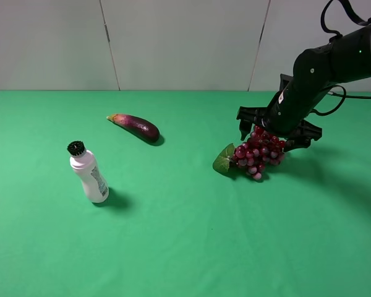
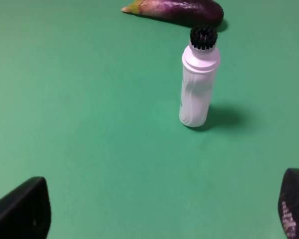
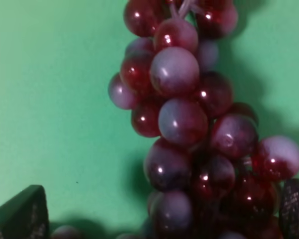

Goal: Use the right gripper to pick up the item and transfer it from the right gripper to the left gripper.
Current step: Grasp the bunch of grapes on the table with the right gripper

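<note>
The item, a bunch of dark red and purple grapes (image 1: 258, 154) with a green leaf (image 1: 224, 159), lies on the green cloth at the right of the exterior view. My right gripper (image 1: 276, 129) is low over the bunch's far end. Its jaws are spread wide, one on each side of the grapes. In the right wrist view the grapes (image 3: 182, 119) fill the frame between the two fingertips (image 3: 21, 215), and the right gripper (image 3: 159, 214) is open. My left gripper (image 2: 159, 211) is open and empty above the cloth. It does not show in the exterior view.
A white bottle with a black cap (image 1: 88, 173) stands at the left, also in the left wrist view (image 2: 199, 82). A purple eggplant (image 1: 136, 125) lies behind it, also in the left wrist view (image 2: 179, 11). The green cloth (image 1: 185, 247) meets a white wall at the back.
</note>
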